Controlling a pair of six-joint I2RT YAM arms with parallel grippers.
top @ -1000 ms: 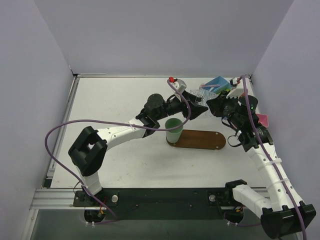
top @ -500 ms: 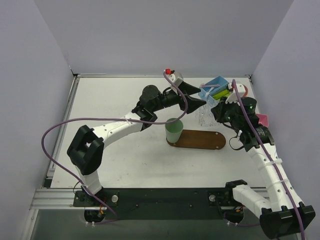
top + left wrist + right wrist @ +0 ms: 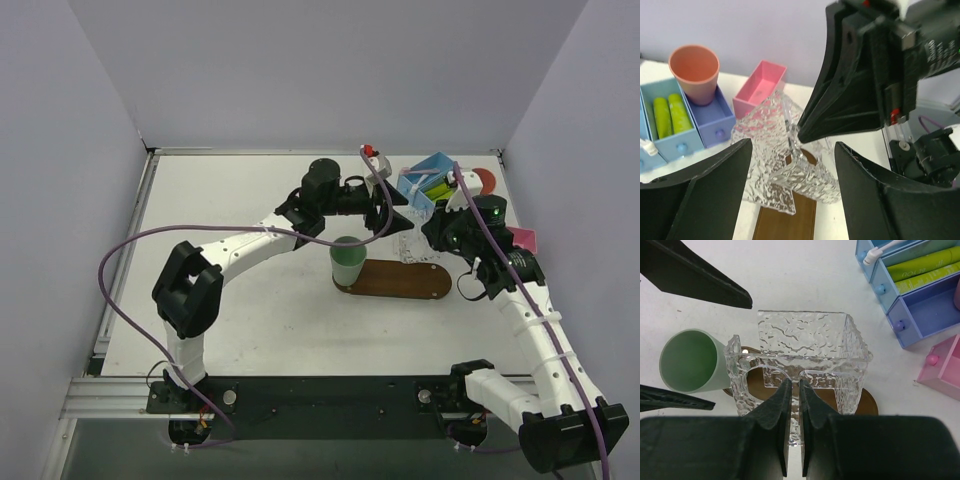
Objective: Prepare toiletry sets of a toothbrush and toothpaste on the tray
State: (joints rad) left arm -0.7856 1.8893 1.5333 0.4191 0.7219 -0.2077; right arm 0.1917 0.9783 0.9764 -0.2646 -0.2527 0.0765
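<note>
My right gripper (image 3: pixel 795 385) is shut on the wall of a clear textured holder (image 3: pixel 805 355) and holds it well above the dark brown tray (image 3: pixel 867 402). My left gripper (image 3: pixel 792 150) is open and empty, its fingers pointing at the holder (image 3: pixel 785 170), not touching. In the top view both grippers, left (image 3: pixel 398 213) and right (image 3: pixel 432 232), meet over the tray (image 3: pixel 400 281). Two lime-green toothpastes (image 3: pixel 925 262) lie in the blue bin (image 3: pixel 920 315). A whitish toothbrush (image 3: pixel 880 250) lies in its far drawer.
A mint-green cup (image 3: pixel 347 262) stands on the tray's left end, close to the holder. A salmon cup (image 3: pixel 694 70) stands in the purple bin next to the blue one. A pink box (image 3: pixel 522 240) lies right of the right arm. The table's back wall is close behind.
My right gripper has brought the clear holder forward and down over the tray. My left gripper has turned almost in place, open and pointing at the holder.
</note>
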